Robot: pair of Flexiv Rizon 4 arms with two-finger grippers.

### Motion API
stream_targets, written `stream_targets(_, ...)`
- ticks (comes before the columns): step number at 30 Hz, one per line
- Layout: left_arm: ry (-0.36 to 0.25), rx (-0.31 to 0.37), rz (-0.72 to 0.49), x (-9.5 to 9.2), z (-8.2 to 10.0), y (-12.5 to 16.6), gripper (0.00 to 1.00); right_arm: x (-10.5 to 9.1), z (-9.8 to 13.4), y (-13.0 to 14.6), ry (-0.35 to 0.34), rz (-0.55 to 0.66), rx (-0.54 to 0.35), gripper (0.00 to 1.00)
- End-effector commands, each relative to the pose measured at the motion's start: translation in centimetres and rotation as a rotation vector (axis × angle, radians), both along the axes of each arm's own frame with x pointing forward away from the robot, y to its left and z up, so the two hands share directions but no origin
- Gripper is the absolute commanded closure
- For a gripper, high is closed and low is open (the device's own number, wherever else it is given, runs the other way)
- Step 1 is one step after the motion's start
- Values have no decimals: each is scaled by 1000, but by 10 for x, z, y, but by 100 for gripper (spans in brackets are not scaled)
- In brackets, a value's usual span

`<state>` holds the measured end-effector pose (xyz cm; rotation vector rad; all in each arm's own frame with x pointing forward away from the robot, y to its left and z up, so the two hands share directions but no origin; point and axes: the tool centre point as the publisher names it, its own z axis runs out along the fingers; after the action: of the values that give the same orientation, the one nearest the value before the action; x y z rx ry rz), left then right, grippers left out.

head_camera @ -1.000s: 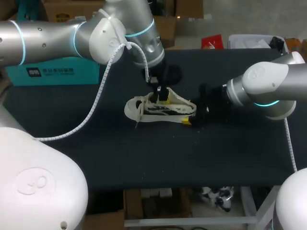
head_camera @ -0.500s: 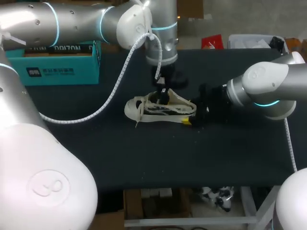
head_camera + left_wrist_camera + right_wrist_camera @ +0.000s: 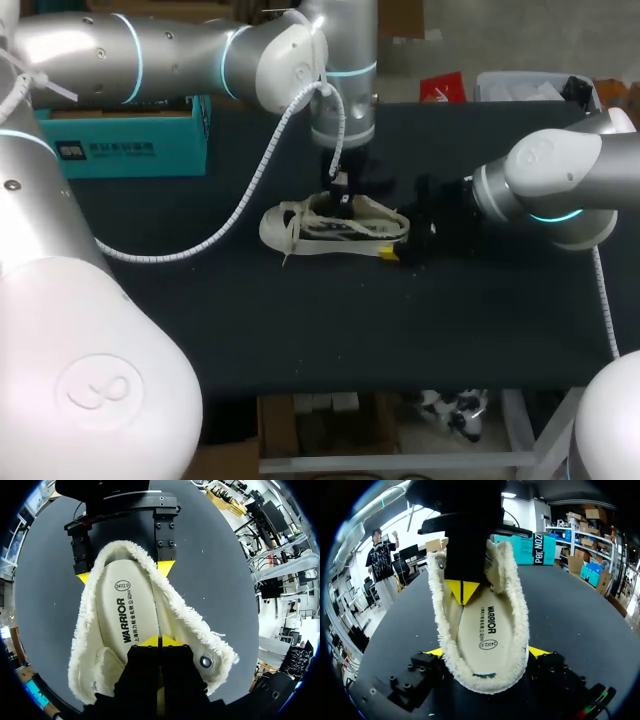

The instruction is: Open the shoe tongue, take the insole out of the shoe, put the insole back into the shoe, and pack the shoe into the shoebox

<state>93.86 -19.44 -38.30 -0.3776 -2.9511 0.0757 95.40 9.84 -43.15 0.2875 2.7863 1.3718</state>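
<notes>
Left hand (image 3: 159,641) lower now, inside fleece-lined cream shoe (image 3: 186,620)

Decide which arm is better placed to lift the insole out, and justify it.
Left, likely: its jaws stand closed over the insole, inside the shoe; the right's jaws clamp the heel.

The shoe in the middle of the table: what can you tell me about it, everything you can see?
The shoe is cream-coloured, with a fluffy fleece lining around its opening and a metal eyelet. A pale printed insole lies flat inside. It stands upright on the dark table. The right gripper clamps its heel from both sides; the left gripper, tips closed, points down onto the insole.
</notes>
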Motion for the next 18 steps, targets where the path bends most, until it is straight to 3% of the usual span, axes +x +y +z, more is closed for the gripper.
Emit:
stream_targets(1,-2,-6,-1,-2,-12,1,100,-1,-7,0,1,2,1,100)
stream_targets(7,-8,0,-6,-6,-22,6,100,-1,-7,0,1,2,1,100)
stream_targets(12,-89,-12,22,-14,-31,10,100,-1,-7,0,1,2,1,100)
stream_targets(14,-83,-25,13,-16,-33,11,100,-1,-7,0,1,2,1,100)
stream_targets(18,-130,-37,32,-17,-42,13,100,-1,-7,0,1,2,1,100)
